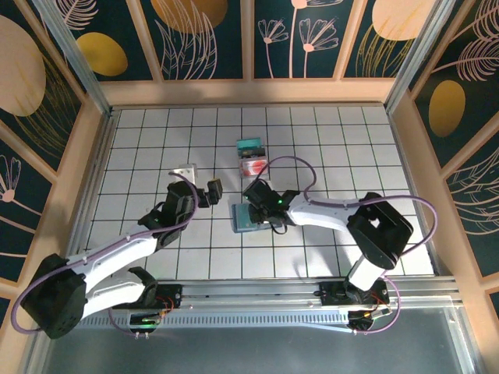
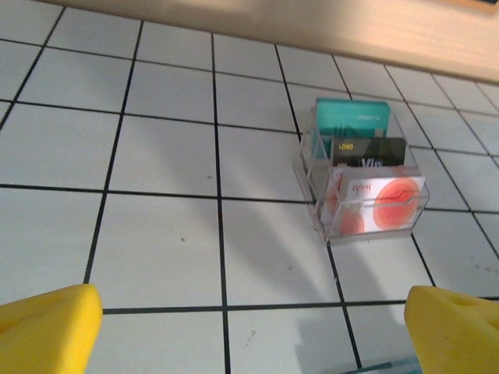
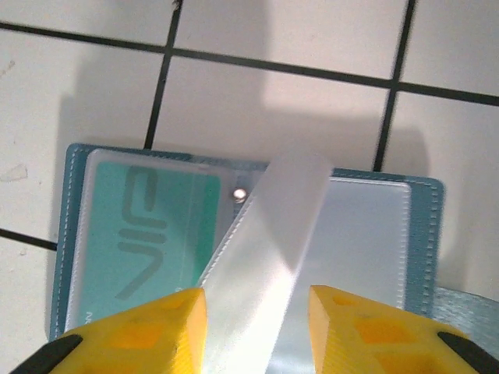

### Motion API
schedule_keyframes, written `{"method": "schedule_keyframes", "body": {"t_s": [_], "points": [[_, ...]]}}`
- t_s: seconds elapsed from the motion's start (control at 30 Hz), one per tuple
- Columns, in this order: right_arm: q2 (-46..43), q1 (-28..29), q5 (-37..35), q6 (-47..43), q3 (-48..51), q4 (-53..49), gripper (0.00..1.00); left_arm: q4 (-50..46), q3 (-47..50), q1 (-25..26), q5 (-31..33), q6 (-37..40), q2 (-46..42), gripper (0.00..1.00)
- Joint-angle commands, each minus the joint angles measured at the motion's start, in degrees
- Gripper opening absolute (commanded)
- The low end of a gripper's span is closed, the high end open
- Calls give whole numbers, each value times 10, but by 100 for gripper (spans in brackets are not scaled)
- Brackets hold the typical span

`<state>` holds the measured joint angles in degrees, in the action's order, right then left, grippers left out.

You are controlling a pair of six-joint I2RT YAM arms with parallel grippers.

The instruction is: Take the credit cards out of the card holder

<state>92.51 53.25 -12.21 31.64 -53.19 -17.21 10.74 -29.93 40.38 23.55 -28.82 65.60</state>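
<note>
The left arm stretches from its base forward and to the right, elbow bent low. Its gripper [image 1: 210,190] hangs near the card holder [image 1: 243,221], to that holder's left and clear of it, with the jaws spread wide. The right arm folds at a raised elbow to the right of the card holder, its forearm running leftward. Its gripper [image 3: 253,312] sits right over the card holder, yellow fingertips [image 3: 148,327] part open on either side of the holder's lifted clear flap [image 3: 269,234].
</note>
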Motion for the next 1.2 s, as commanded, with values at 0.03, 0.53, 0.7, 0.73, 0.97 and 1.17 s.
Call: {"method": "schedule_keyframes", "body": {"t_s": [0.03,0.53,0.7,0.73,0.97,1.17], "points": [[-23,-15,-21,15,27,-9,38,-37,-32,42,45,-4,41,99],[-88,-58,-12,33,106,23,33,-128,-99,150,106,-68,180,99],[-123,-91,1,36,122,33,32,-136,-101,151,99,-79,203,99],[-130,-98,4,36,122,32,32,-136,-104,151,98,-79,210,99],[-177,-121,8,43,98,0,34,-151,-118,151,103,-115,233,99],[-162,-116,69,60,69,-3,31,-178,-108,151,94,-190,230,99]]}}
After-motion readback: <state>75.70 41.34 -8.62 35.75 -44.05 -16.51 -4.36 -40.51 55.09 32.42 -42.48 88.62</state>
